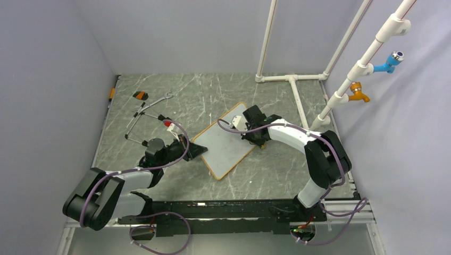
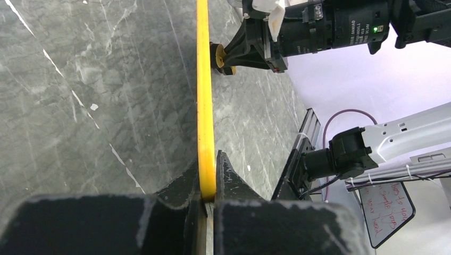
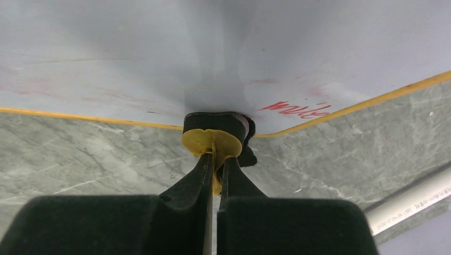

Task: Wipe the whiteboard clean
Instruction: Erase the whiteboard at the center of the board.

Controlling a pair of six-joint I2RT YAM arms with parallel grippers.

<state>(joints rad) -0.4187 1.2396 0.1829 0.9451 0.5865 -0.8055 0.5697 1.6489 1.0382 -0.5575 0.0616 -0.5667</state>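
Now the left gripper [image 2: 211, 170] pinches the whiteboard [image 1: 226, 143] edge — the right gripper [image 3: 215, 166], clamped on the eraser [image 3: 211, 141], should sweep flat across red writing [image 3: 295, 109].

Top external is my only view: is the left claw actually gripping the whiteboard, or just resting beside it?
Observer: Gripping. The left claw is shut on the whiteboard, pinching its yellow-orange frame.
Operator: What is the right claw holding?
Observer: The right claw is shut on a small eraser with a yellow grip, its dark pad against the board's edge.
Operator: Anything left to wipe?
Observer: Yes, red writing shows near the rounded corner beside the pad.
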